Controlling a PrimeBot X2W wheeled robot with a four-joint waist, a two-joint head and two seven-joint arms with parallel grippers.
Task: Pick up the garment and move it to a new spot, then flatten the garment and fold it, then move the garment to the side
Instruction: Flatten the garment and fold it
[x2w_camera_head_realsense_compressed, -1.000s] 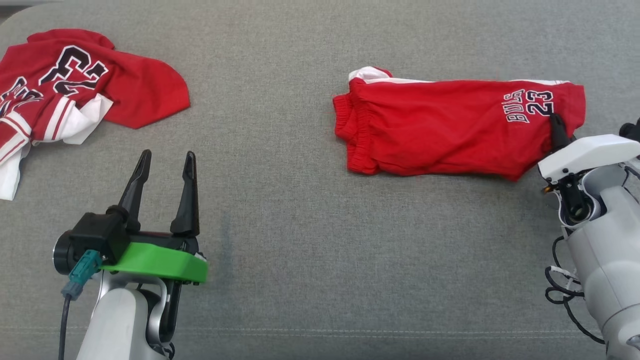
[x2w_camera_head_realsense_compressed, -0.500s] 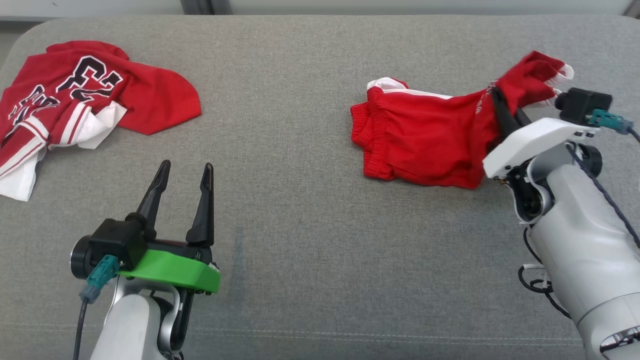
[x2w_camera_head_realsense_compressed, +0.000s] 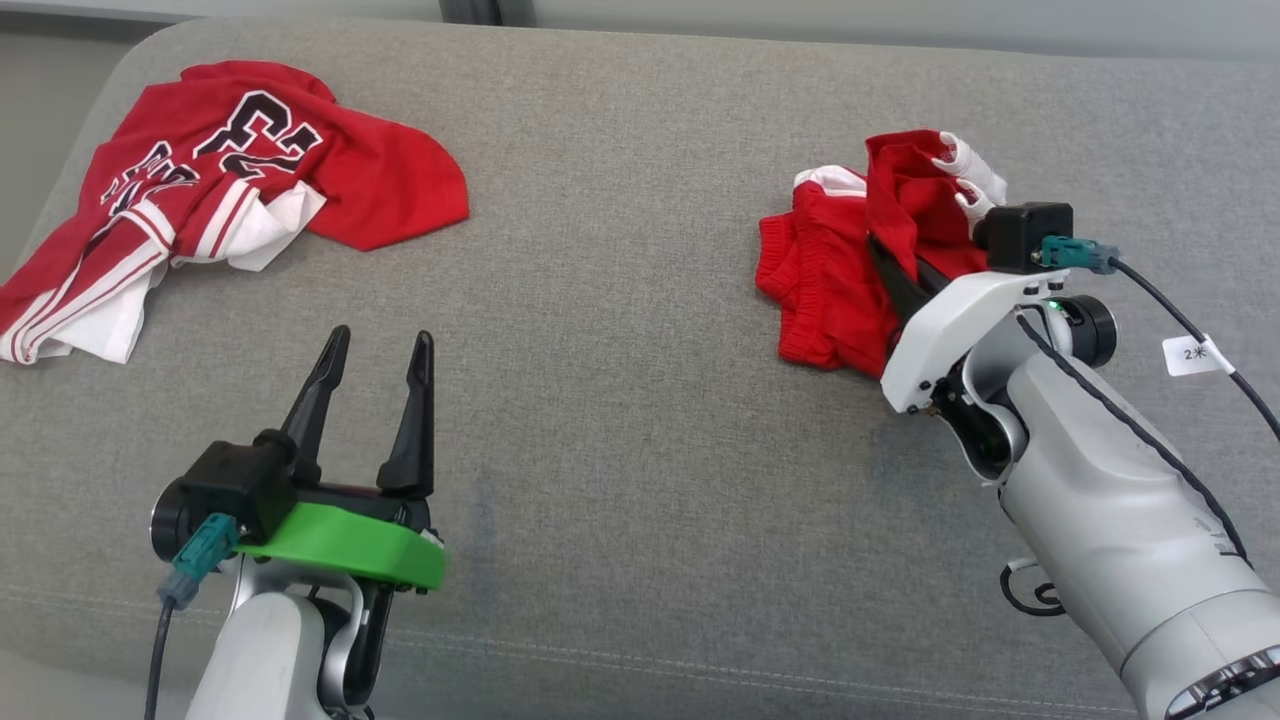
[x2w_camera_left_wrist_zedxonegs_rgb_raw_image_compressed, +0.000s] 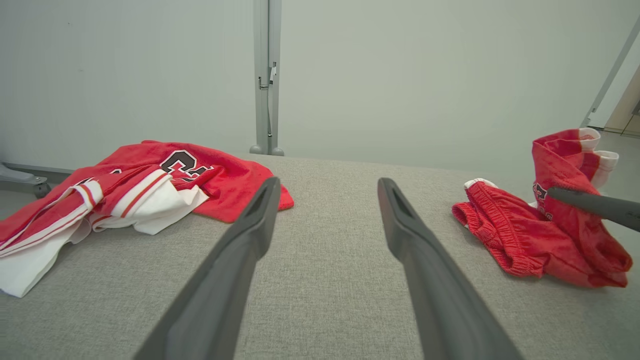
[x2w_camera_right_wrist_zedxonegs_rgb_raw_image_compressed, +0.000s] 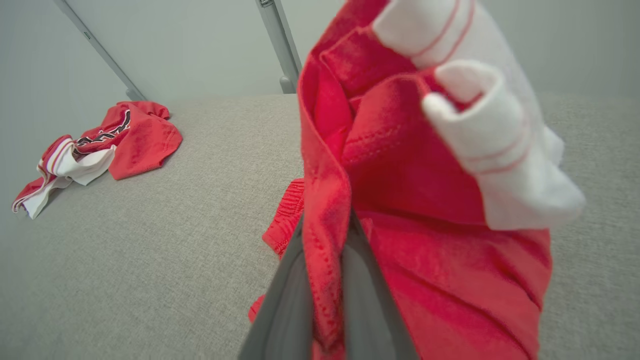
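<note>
The garment is a pair of red shorts (x2w_camera_head_realsense_compressed: 825, 290) with white trim, lying bunched at the right of the grey cushion (x2w_camera_head_realsense_compressed: 620, 330). My right gripper (x2w_camera_head_realsense_compressed: 880, 250) is shut on its leg end and holds that end lifted and doubled back over the waistband part. In the right wrist view the red cloth (x2w_camera_right_wrist_zedxonegs_rgb_raw_image_compressed: 425, 200) is pinched between the two fingers (x2w_camera_right_wrist_zedxonegs_rgb_raw_image_compressed: 295, 280), and the white-trimmed hem curls above them. My left gripper (x2w_camera_head_realsense_compressed: 381, 340) stands open near the front left, holding nothing. In the left wrist view the shorts (x2w_camera_left_wrist_zedxonegs_rgb_raw_image_compressed: 520, 235) sit off to the right.
A crumpled red jersey (x2w_camera_head_realsense_compressed: 250, 170) with white trim and black numbers lies at the cushion's far left corner; it also appears in the wrist views (x2w_camera_left_wrist_zedxonegs_rgb_raw_image_compressed: 150, 185) (x2w_camera_right_wrist_zedxonegs_rgb_raw_image_compressed: 130, 135). Behind the cushion stands a grey post (x2w_camera_left_wrist_zedxonegs_rgb_raw_image_compressed: 267, 75) against a pale wall.
My right gripper, shut on the shorts' leg end, has lifted it and carried it left over the waistband, bunching the flat shorts. The head camera has shifted. The left gripper stays open.
</note>
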